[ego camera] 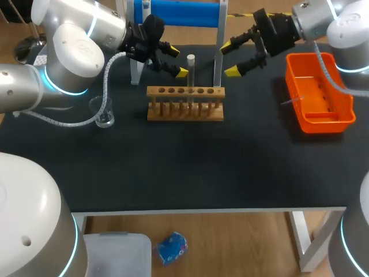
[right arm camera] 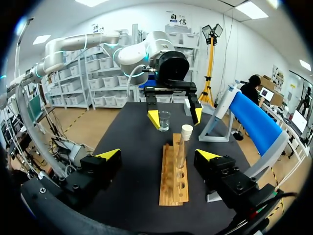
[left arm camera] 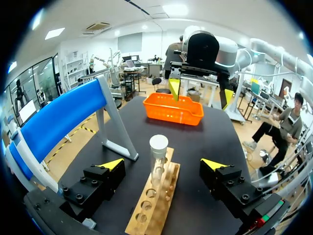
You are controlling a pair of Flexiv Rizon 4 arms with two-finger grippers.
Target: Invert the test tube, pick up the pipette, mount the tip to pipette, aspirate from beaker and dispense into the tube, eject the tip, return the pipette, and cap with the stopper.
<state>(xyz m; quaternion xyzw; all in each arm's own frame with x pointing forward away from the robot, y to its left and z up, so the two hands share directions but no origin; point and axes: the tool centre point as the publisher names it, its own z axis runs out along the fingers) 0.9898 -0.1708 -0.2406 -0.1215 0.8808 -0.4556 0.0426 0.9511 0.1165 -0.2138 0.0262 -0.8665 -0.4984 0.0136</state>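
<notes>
Clear glass test tube [ego camera: 191,78] stands in the light wooden multi-hole rack [ego camera: 184,111], in a hole about mid-rack. Long axis is vertical. The end with the white stopper [ego camera: 191,58] points up and the lower end sits down in the rack.

Left pincer [ego camera: 177,62] is behind the rack, just left of the tube's upper part. Its yellow-tipped fingers are spread wide and hold nothing. In its wrist view the tube stands ahead between the fingers, touching neither.

Right pincer [ego camera: 229,59] is behind the rack on the tube's right, facing the left pincer. It is also wide and empty, clear of the tube.

- Orange plastic tray [ego camera: 326,124]: well right of the rack.
- Small clear glass beaker [ego camera: 105,117]: left of the rack.
- Blue-topped stand with white legs [ego camera: 179,11]: behind the rack.

All are on the black desk [ego camera: 202,167].
</notes>
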